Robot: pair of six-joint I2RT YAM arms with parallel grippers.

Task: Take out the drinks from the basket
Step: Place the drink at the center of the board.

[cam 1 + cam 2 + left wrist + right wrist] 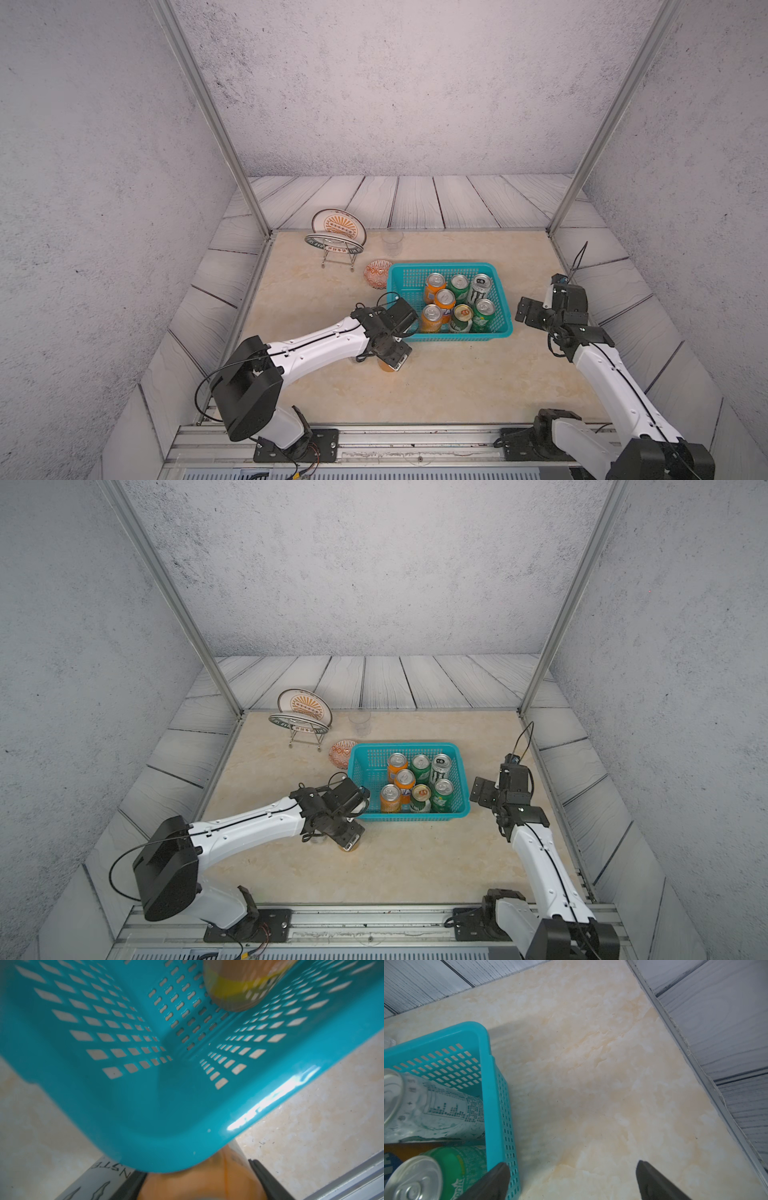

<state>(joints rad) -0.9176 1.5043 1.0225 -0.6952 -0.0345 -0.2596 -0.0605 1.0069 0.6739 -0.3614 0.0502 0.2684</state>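
The turquoise basket [444, 267] sits mid-table and holds several upright drinks: orange cans [435, 286], green cans [459, 286] and a taller silver-white can [480, 289]. My left gripper [390, 353] is just outside the basket's near left corner [145, 1115], low over the table. It is shut on an orange can [197, 1186], of which only the lower edge [386, 366] shows in a top view. Beside that can, the left wrist view shows a silver-white can with black lettering [93, 1184]. My right gripper [571, 1167] stands open and empty over bare table beside the basket's right wall [500, 1105].
Left of the basket is an orange-patterned bowl [378, 272], and farther back are a clear plastic cup [392, 241] and a wire rack with two plates [338, 232]. Grey plank walls enclose the tabletop, and a metal rail [374, 436] runs along the front edge.
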